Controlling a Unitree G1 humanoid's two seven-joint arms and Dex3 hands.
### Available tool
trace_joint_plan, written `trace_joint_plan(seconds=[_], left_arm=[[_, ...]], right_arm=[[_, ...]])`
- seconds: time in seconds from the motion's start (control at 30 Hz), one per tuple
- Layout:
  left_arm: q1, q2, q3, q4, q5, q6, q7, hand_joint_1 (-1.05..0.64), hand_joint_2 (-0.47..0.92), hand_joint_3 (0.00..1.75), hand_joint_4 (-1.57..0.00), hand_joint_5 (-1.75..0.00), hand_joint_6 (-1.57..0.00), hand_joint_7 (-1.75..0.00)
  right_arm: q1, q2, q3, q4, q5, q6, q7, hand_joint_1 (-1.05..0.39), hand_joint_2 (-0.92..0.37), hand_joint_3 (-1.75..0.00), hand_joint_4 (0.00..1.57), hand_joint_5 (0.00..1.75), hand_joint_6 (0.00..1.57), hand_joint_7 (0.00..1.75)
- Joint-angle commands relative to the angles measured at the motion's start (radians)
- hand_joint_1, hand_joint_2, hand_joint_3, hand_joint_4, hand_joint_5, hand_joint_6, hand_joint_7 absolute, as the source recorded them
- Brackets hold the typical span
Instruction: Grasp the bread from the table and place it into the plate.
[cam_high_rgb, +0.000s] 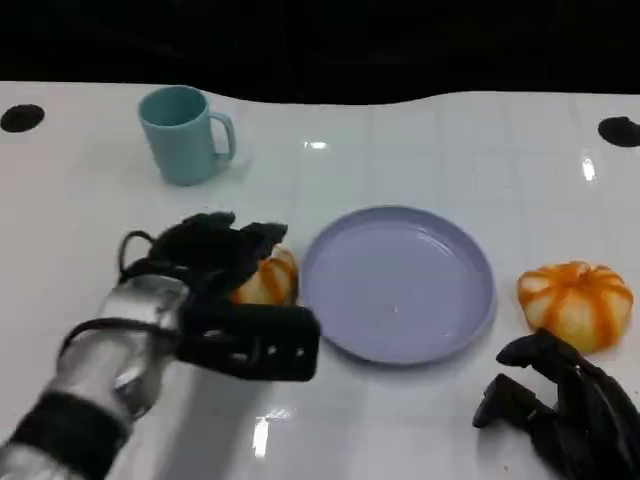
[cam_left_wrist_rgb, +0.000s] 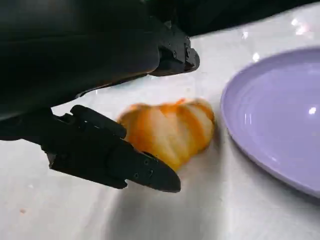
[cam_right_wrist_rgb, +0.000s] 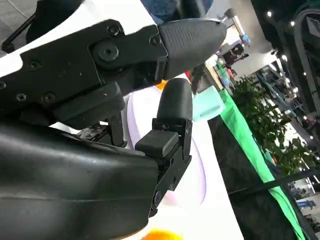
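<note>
An orange-striped bread roll lies on the white table just left of the lavender plate. My left hand reaches over it from the left. In the left wrist view the roll sits on the table between the thumb and the upper fingers, with gaps on both sides; the plate is close beside it. A second striped roll lies right of the plate. My right hand rests low near the front edge, just below that roll, holding nothing.
A teal mug stands at the back left, well behind my left hand. The table's dark far edge runs behind it. In the right wrist view the mug and plate show past the fingers.
</note>
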Motion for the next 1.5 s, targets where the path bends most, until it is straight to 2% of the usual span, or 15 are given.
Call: trace_joint_plan(seconds=[0.03,0.47,0.63,0.73,0.77,0.8,0.83,0.87,1.0,1.03,1.1,1.23,1.27,1.33,1.5], left_arm=[[-0.122,-0.041,-0.056,0.249,0.007,0.019,0.105,-0.59,0.79,0.01,-0.11,-0.05,-0.18,-0.01],[-0.204,-0.087,-0.105,0.457,-0.075,-0.029,0.171,-0.65,0.81,0.01,-0.11,-0.04,-0.17,0.00],[-0.219,-0.103,-0.101,0.536,-0.119,-0.075,0.219,-0.45,0.88,0.01,-0.38,-0.13,-0.38,-0.04],[-0.219,-0.101,-0.100,0.548,-0.134,-0.100,0.273,-0.44,0.90,0.01,-0.42,-0.12,-0.41,-0.03],[-0.213,-0.097,-0.096,0.548,-0.139,-0.121,0.327,-0.36,0.91,0.03,-0.64,-0.75,-0.75,-0.18],[-0.209,-0.095,-0.094,0.550,-0.142,-0.136,0.367,-0.28,0.92,0.14,-0.73,-1.34,-0.78,-0.83],[-0.208,-0.094,-0.094,0.553,-0.144,-0.146,0.392,-0.25,0.92,0.18,-0.76,-1.54,-0.74,-1.12],[-0.208,-0.095,-0.096,0.558,-0.145,-0.150,0.402,-0.24,0.92,0.20,-0.78,-1.64,-0.72,-1.28],[-0.211,-0.096,-0.089,0.569,-0.153,-0.158,0.431,-0.22,0.92,0.22,-0.79,-1.74,-0.70,-1.44],[-0.210,-0.095,-0.083,0.569,-0.159,-0.158,0.443,-0.24,0.92,0.30,-0.79,-1.74,-0.59,-1.62],[-0.207,-0.093,-0.066,0.565,-0.177,-0.171,0.478,-0.24,0.92,0.35,-0.79,-1.75,-0.53,-1.71],[-0.210,-0.091,-0.015,0.549,-0.232,-0.206,0.518,-0.19,0.90,0.46,-0.80,-1.75,-0.54,-1.74],[-0.212,-0.092,0.001,0.545,-0.250,-0.215,0.525,-0.20,0.84,0.62,-0.83,-1.75,-0.57,-1.75],[-0.214,-0.093,0.018,0.542,-0.270,-0.226,0.532,-0.20,0.78,0.75,-0.85,-1.75,-0.59,-1.75],[-0.215,-0.093,0.016,0.544,-0.275,-0.229,0.534,-0.20,0.75,0.80,-0.86,-1.75,-0.60,-1.75]], right_arm=[[0.015,-0.021,-0.009,-0.023,0.007,0.008,-0.006,-0.52,-0.92,-0.21,0.68,1.46,0.62,1.11],[0.019,-0.024,-0.009,-0.033,0.009,0.018,-0.005,-0.53,-0.92,-0.21,0.69,1.45,0.63,1.11],[0.023,-0.028,-0.008,-0.040,0.010,0.026,0.001,-0.52,-0.92,-0.22,0.68,1.46,0.62,1.10],[0.025,-0.027,-0.008,-0.043,0.009,0.024,0.001,-0.52,-0.92,-0.22,0.68,1.46,0.62,1.11],[0.027,-0.026,-0.008,-0.045,0.011,0.028,-0.001,-0.51,-0.92,-0.23,0.67,1.46,0.62,1.11],[0.028,-0.025,-0.008,-0.047,0.012,0.031,-0.002,-0.51,-0.92,-0.23,0.67,1.46,0.61,1.11],[0.029,-0.025,-0.009,-0.049,0.013,0.033,-0.002,-0.51,-0.92,-0.23,0.67,1.46,0.61,1.11],[0.029,-0.025,-0.009,-0.050,0.014,0.035,-0.003,-0.51,-0.92,-0.23,0.67,1.46,0.61,1.11],[0.027,-0.026,-0.009,-0.047,0.012,0.031,0.000,-0.51,-0.92,-0.23,0.67,1.46,0.61,1.11],[0.025,-0.027,-0.010,-0.044,0.011,0.028,0.002,-0.52,-0.92,-0.23,0.67,1.46,0.61,1.11],[0.025,-0.028,-0.010,-0.041,0.008,0.023,0.002,-0.52,-0.92,-0.22,0.67,1.46,0.61,1.11],[0.024,-0.028,-0.010,-0.040,0.005,0.028,-0.006,-0.53,-0.92,-0.22,0.68,1.48,0.62,1.13],[0.023,-0.029,-0.010,-0.038,0.006,0.030,-0.006,-0.53,-0.92,-0.22,0.68,1.48,0.63,1.14],[0.021,-0.030,-0.011,-0.036,0.007,0.032,-0.005,-0.53,-0.92,-0.21,0.69,1.49,0.63,1.15],[0.021,-0.030,-0.011,-0.036,0.007,0.031,-0.005,-0.53,-0.92,-0.21,0.68,1.49,0.62,1.16]])
